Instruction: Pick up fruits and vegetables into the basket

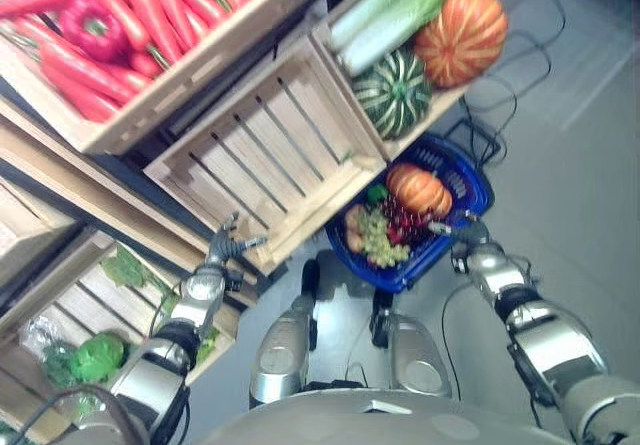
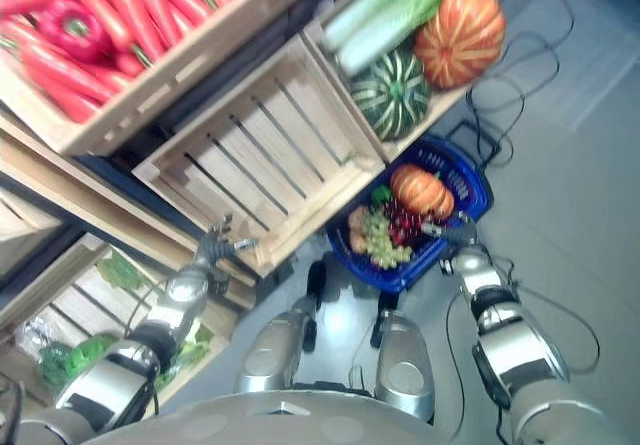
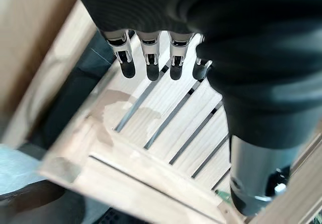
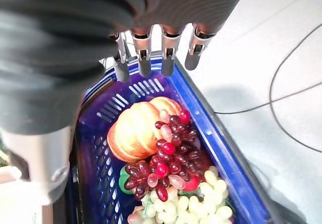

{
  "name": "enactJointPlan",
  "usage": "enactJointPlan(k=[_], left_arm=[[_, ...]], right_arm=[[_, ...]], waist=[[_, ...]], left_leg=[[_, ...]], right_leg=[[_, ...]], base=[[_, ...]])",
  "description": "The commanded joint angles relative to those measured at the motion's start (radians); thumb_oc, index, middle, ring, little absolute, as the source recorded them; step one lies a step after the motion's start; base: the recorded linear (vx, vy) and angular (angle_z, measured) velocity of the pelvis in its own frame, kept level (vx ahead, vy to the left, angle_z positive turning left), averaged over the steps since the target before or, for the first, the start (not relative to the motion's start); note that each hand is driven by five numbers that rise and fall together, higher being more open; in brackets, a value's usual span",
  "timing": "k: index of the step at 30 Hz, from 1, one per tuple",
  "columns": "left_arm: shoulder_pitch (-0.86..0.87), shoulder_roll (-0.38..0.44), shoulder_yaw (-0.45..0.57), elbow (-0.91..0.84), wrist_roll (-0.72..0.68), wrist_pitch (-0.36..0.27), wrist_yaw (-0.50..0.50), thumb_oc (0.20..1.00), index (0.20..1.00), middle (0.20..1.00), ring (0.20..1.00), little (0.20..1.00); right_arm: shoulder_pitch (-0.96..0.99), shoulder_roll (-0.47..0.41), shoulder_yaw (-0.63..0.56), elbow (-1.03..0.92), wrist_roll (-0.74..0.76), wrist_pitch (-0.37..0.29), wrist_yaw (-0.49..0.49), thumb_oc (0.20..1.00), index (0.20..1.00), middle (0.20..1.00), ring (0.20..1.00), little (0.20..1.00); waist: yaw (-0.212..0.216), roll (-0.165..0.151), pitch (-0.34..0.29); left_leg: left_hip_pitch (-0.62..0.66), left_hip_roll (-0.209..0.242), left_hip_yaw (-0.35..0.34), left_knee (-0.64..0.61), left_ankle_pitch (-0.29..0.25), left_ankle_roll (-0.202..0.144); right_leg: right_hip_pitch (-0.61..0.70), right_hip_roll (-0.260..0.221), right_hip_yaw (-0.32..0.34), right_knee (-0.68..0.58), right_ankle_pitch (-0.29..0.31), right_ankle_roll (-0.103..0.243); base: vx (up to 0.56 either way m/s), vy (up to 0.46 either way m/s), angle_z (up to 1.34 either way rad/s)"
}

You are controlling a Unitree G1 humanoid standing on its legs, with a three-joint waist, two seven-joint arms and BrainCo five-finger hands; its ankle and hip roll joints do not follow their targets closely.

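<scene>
Grey floor: blue basket [image 4: 236,158] holds pumpkin [image 4: 136,128], grapes [image 4: 168,163]; right hand [image 4: 156,53] fingers straight above; left hand [image 3: 151,58] relaxed over empty crate [image 1: 270,145].

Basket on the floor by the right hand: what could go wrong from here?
1. The blue basket is already piled with a small orange pumpkin, red grapes and green grapes; another item dropped in could roll out.
2. The right hand hangs open over the basket's rim; lowering it may tip the basket.
3. The left hand is open over the empty slatted crate, with no produce under it, so a grasp there would close on nothing.
</scene>
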Motion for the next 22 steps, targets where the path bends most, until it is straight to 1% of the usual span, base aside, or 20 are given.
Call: enactJointPlan(k=[1, 5, 6, 7, 8, 9, 12, 15, 22], left_arm=[[0.016, 0.010, 0.025, 0.081, 0.094, -0.046, -0.049, 1.000, 1.000, 1.000, 1.000, 1.000], [0.059, 0.000, 0.043, 0.145, 0.105, -0.052, -0.106, 1.000, 1.000, 1.000, 1.000, 1.000], [0.069, -0.002, 0.046, 0.157, 0.100, -0.039, -0.131, 1.000, 1.000, 1.000, 1.000, 1.000], [0.074, -0.005, 0.051, 0.168, 0.103, -0.041, -0.139, 1.000, 1.000, 1.000, 1.000, 1.000], [0.085, -0.009, 0.058, 0.182, 0.097, -0.033, -0.168, 1.000, 1.000, 1.000, 1.000, 1.000], [0.095, -0.017, 0.066, 0.198, 0.092, -0.011, -0.209, 1.000, 1.000, 1.000, 1.000, 1.000], [0.110, -0.028, 0.075, 0.219, 0.097, 0.006, -0.231, 1.000, 1.000, 1.000, 1.000, 1.000], [0.123, -0.036, 0.094, 0.240, 0.084, 0.049, -0.243, 1.000, 1.000, 1.000, 1.000, 1.000], [0.123, -0.042, 0.095, 0.252, 0.061, 0.079, -0.243, 1.000, 1.000, 1.000, 1.000, 1.000]], right_arm=[[0.061, 0.027, -0.014, 0.039, -0.046, -0.045, -0.001, 1.000, 1.000, 1.000, 1.000, 1.000], [0.126, 0.062, -0.034, 0.092, -0.090, -0.028, 0.026, 1.000, 1.000, 1.000, 1.000, 1.000], [0.141, 0.067, -0.041, 0.108, -0.098, -0.017, 0.043, 1.000, 1.000, 1.000, 1.000, 1.000], [0.149, 0.072, -0.043, 0.118, -0.104, -0.015, 0.048, 1.000, 1.000, 1.000, 1.000, 1.000], [0.163, 0.081, -0.047, 0.133, -0.106, -0.002, 0.058, 1.000, 1.000, 1.000, 1.000, 1.000], [0.183, 0.089, -0.056, 0.157, -0.102, 0.017, 0.086, 1.000, 1.000, 1.000, 1.000, 1.000], [0.210, 0.105, -0.069, 0.189, -0.105, 0.041, 0.115, 1.000, 1.000, 1.000, 1.000, 1.000], [0.239, 0.113, -0.081, 0.226, -0.126, 0.067, 0.151, 1.000, 1.000, 1.000, 1.000, 1.000], [0.255, 0.104, -0.079, 0.244, -0.164, 0.072, 0.164, 1.000, 1.000, 1.000, 1.000, 1.000]], waist=[[0.001, -0.079, -0.093], [-0.015, -0.077, -0.134], [-0.018, -0.077, -0.141], [-0.020, -0.076, -0.144], [-0.023, -0.075, -0.148], [-0.029, -0.073, -0.152], [-0.038, -0.069, -0.154], [-0.052, -0.064, -0.153], [-0.066, -0.060, -0.151]], left_leg=[[0.044, -0.053, 0.064, 0.055, -0.127, 0.010], [0.097, -0.042, 0.078, 0.034, -0.140, 0.011], [0.110, -0.039, 0.081, 0.028, -0.143, 0.010], [0.115, -0.038, 0.083, 0.024, -0.144, 0.010], [0.122, -0.034, 0.089, 0.021, -0.146, 0.008], [0.132, -0.030, 0.093, 0.016, -0.150, 0.007], [0.140, -0.026, 0.100, 0.018, -0.156, 0.005], [0.148, -0.022, 0.111, 0.023, -0.165, 0.005], [0.160, -0.016, 0.116, 0.018, -0.174, 0.005]], right_leg=[[0.056, -0.042, 0.079, -0.177, 0.160, 0.104], [0.097, -0.037, 0.093, -0.190, 0.151, 0.105], [0.108, -0.037, 0.094, -0.195, 0.148, 0.106], [0.113, -0.037, 0.096, -0.197, 0.147, 0.106], [0.120, -0.038, 0.096, -0.199, 0.145, 0.108], [0.130, -0.039, 0.099, -0.202, 0.139, 0.108], [0.136, -0.041, 0.105, -0.202, 0.135, 0.108], [0.142, -0.043, 0.112, -0.208, 0.133, 0.107], [0.151, -0.043, 0.125, -0.218, 0.131, 0.106]], base=[[0.13, 0.002, 0.02], [0.10, 0.006, 0.01], [0.07, 0.011, -0.03], [0.05, 0.009, -0.05], [0.05, 0.013, -0.11], [0.04, 0.012, -0.13], [0.03, 0.019, -0.20], [0.02, 0.030, -0.17], [0.01, 0.013, -0.09]])
